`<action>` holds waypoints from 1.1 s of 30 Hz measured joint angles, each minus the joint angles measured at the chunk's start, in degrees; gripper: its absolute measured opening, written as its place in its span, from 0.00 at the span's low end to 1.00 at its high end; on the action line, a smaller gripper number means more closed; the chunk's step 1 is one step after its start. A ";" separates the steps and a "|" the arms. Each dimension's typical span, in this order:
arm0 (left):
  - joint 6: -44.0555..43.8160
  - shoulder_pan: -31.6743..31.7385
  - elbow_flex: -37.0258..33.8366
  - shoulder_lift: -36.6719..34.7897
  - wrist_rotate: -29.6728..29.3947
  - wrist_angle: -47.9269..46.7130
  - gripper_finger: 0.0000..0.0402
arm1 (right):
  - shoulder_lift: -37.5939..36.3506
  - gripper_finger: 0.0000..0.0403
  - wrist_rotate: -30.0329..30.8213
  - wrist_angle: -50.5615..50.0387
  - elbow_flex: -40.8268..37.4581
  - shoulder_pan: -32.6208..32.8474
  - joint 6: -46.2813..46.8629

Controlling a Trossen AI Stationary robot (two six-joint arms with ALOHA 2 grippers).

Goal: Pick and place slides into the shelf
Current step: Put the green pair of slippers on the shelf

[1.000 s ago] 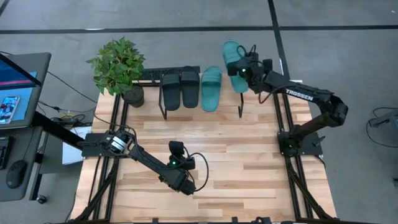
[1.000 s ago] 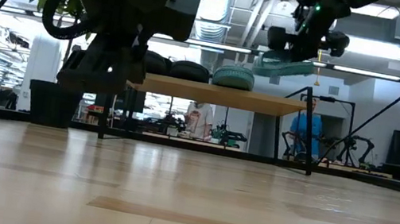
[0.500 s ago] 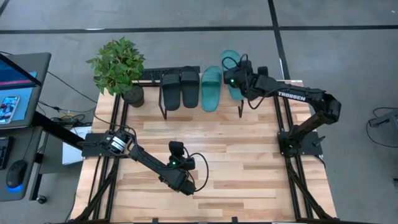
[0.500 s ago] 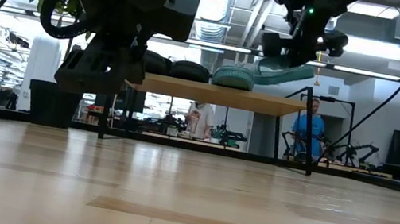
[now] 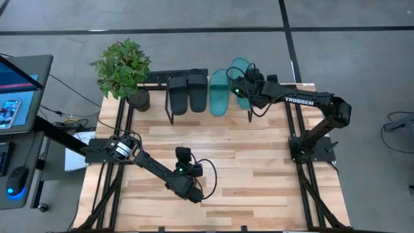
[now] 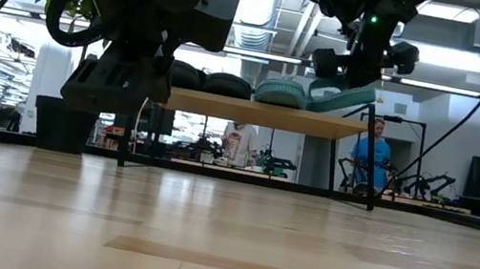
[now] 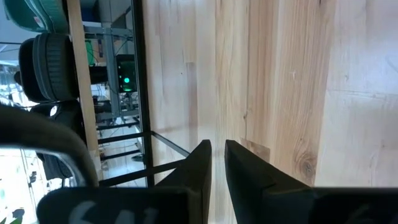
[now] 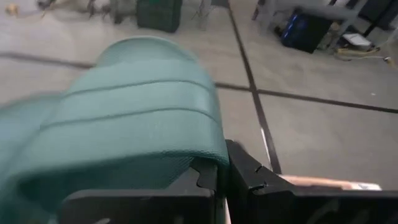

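The shelf stands at the table's far edge. On its plank lie two black slides and one teal slide, soles down. My right gripper is shut on the second teal slide over the shelf's right end, just right of the first teal one. In the low view this slide is tilted, just above the plank. My left gripper hangs shut and empty over the middle of the table; its fingers also show in the left wrist view. My right gripper holds the teal slide by its broad strap, at the strap's side edge, pinched between the two fingers. The fingers come level from the table's right and near side. The slide is tilted, its far end higher; I cannot tell whether its low end touches the plank.
A potted plant stands at the table's far left corner, beside the shelf. A desk with a screen stands left of the table. The wooden tabletop lies bare in front of the shelf. People show in the room beyond in the low view.
My right gripper has carried the teal slide toward the table's left and near edge and downward. The slide has come from higher over the shelf's right end to just above the plank, beside the other teal slide, still tilted.
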 joint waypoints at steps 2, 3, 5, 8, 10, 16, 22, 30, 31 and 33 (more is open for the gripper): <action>0.00 0.00 0.00 -0.01 0.02 0.09 0.09 | 0.10 0.00 -0.19 0.12 -0.07 0.22 -0.02; -0.02 0.00 0.00 0.00 0.03 0.12 0.09 | 0.40 0.00 -0.05 0.73 0.16 0.57 -0.02; -0.03 0.00 0.00 0.00 0.05 0.19 0.09 | 0.79 0.00 -0.90 0.79 0.13 0.91 0.32; -0.07 0.00 0.00 0.00 0.80 0.48 0.09 | 0.76 0.00 -1.08 1.25 0.11 1.14 0.40; -0.04 0.00 0.00 0.00 1.49 0.65 0.09 | 0.76 0.00 -1.14 1.18 0.12 1.58 0.68; -0.10 0.00 0.00 0.00 1.58 0.91 0.09 | 0.76 0.00 -1.32 1.23 0.12 2.85 1.36; -0.09 0.00 0.00 0.00 1.60 1.66 0.09 | 0.76 0.01 -1.91 0.88 0.12 3.12 1.47; -0.12 0.00 0.00 0.00 1.64 1.66 0.09 | 0.76 0.02 -3.03 0.13 0.12 3.14 2.94; -0.13 0.00 0.00 0.00 1.64 1.66 0.09 | 0.76 0.02 -3.18 0.01 0.12 3.14 2.96; -0.13 0.00 0.00 0.00 1.64 1.64 0.09 | 0.76 0.02 -4.00 -0.14 0.12 3.12 2.96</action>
